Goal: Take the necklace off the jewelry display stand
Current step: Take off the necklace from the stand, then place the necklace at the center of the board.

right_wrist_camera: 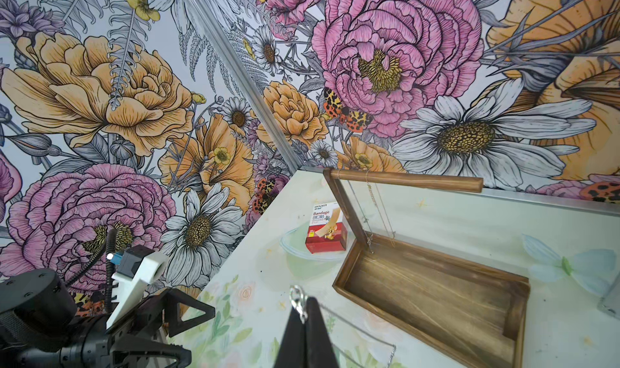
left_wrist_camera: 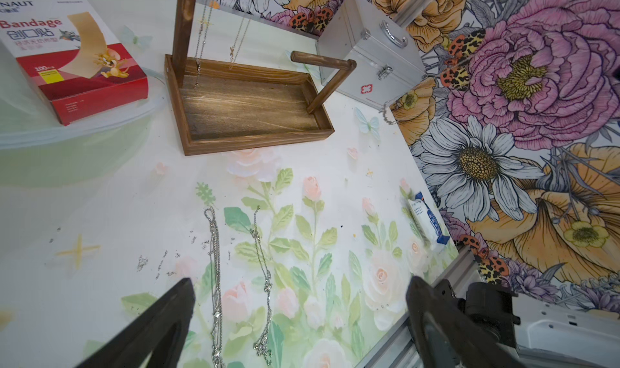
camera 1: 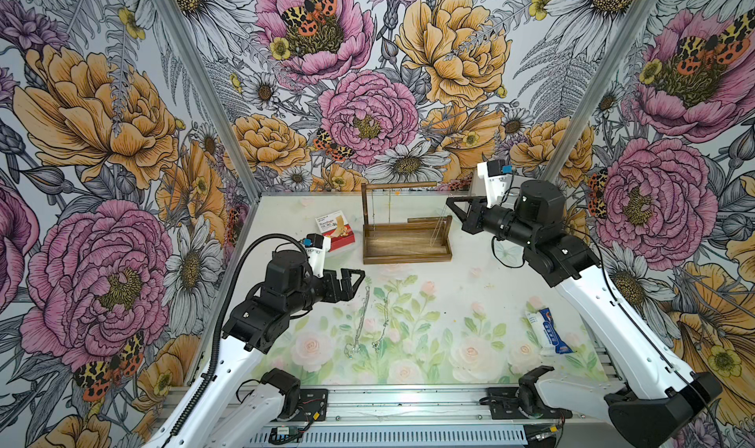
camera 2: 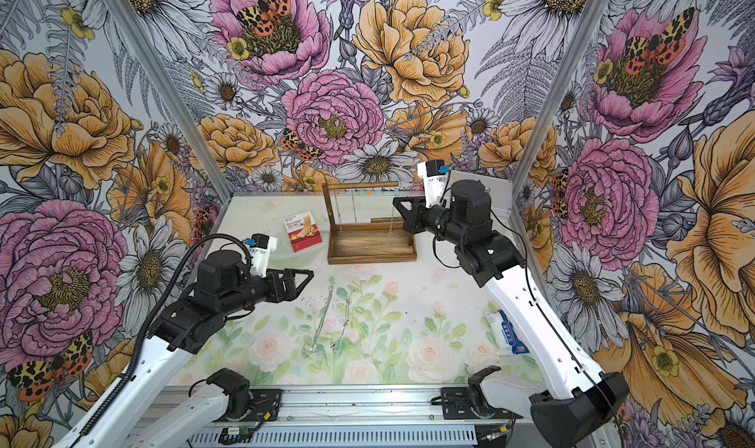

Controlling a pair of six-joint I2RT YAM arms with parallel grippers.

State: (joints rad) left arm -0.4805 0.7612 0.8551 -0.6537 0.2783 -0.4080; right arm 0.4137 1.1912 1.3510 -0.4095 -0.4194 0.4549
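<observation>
Right gripper (right_wrist_camera: 307,304), tapered black fingers closed, pinches fine silver-link necklace (right_wrist_camera: 297,295), bottom centre. Left gripper (left_wrist_camera: 301,282) spread wide, empty. Dark grained wooden jewelry display stand (camera 1: 408,257), rectangular tray, mid-frame.

Wooden stand (left_wrist_camera: 258,140) upright — one necklace (right_wrist_camera: 297,300) in jaws, others (left_wrist_camera: 200,40) on rod.

The left arm (camera 1: 228,364) reaches forward with its wrist level and the left gripper (camera 1: 355,282) spread wide, nothing between the jaws. The right arm (camera 1: 604,315) stretches farther from its base, the right gripper (camera 1: 450,200) turned sideways toward the left arm's side. Its jaws are pressed together on a thin silver necklace (right_wrist_camera: 297,297), whose clasp pokes out at the jaw tips.
</observation>
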